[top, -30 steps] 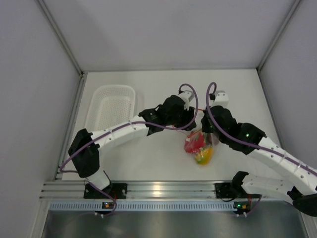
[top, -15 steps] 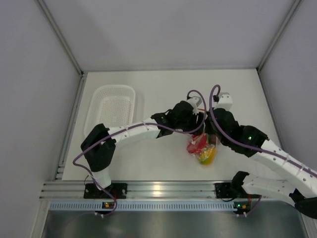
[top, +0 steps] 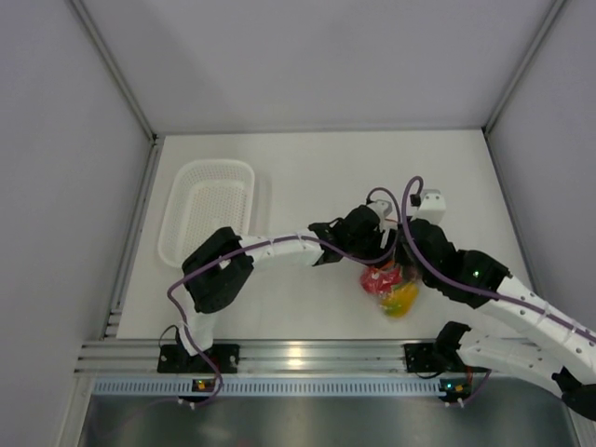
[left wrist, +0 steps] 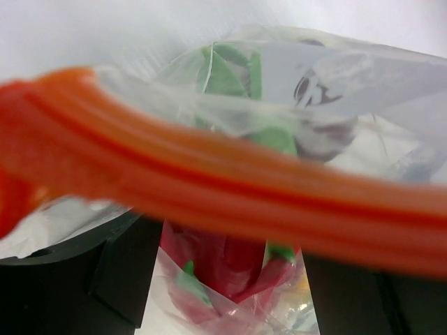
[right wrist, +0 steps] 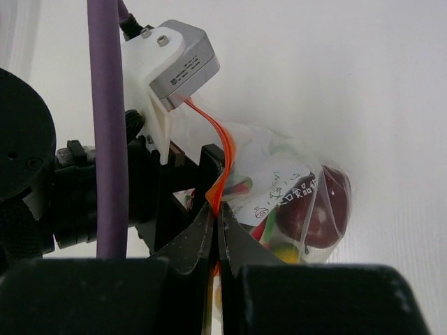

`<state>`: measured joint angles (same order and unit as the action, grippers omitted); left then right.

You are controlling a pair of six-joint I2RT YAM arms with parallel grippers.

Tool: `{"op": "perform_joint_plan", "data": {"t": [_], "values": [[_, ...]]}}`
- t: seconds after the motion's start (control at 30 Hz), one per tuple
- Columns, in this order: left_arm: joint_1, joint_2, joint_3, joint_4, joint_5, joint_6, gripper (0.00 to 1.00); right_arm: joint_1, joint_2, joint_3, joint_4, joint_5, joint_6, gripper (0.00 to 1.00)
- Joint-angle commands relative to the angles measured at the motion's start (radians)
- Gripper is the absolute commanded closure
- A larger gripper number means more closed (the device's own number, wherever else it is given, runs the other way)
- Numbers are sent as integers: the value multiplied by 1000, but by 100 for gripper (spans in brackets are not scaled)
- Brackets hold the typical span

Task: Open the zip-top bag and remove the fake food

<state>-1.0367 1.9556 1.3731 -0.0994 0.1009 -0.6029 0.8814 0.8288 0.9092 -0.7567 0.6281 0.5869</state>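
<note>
Right fingers (right wrist: 190, 241) are seen pinched shut on the orange zip strip (right wrist: 223, 150) of the zip-top bag (right wrist: 297, 185), left fingers (left wrist: 73, 276) are set astride it (grip not determinable), and the bag is held between both wrists over the desk (top: 307, 168), fake food (left wrist: 223, 258) inside.

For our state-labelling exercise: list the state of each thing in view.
zip-top bag: pinched by its orange strip; seal unclear
fake food: inside the bag
basket: upright, empty
right gripper: shut on the strip
left gripper: at the bag mouth; grip unclear
</note>
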Motion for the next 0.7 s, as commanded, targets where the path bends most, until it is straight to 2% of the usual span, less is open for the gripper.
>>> {"op": "perform_joint_plan", "data": {"t": [0.0, 0.03, 0.07, 0.23, 0.5, 0.53, 0.6, 0.63, 0.67], "values": [[-26, 63, 44, -19, 20, 26, 19, 8, -34, -12, -1, 1, 14, 100], [-31, 71, 50, -19, 26, 29, 17, 10, -46, -16, -3, -1, 10, 100], [-36, 89, 56, -19, 39, 37, 8, 10, -51, -23, -4, 1, 10, 100], [-46, 141, 92, -19, 144, 12, 8, 8, -59, -35, -12, 8, 5, 100], [-65, 209, 107, -19, 167, -21, 6, 10, -73, -53, -15, 7, 2, 100], [-66, 212, 106, -19, 172, -23, 9, 8, -69, -55, -16, 8, -1, 100], [-71, 216, 103, -19, 166, -26, 23, 8, -68, -58, -18, 16, -4, 100], [-74, 215, 100, -19, 160, -32, 46, 8, -68, -61, -18, 19, -4, 100], [-74, 209, 98, -19, 142, -43, 53, 7, -68, -66, -12, 18, -4, 100]]}}
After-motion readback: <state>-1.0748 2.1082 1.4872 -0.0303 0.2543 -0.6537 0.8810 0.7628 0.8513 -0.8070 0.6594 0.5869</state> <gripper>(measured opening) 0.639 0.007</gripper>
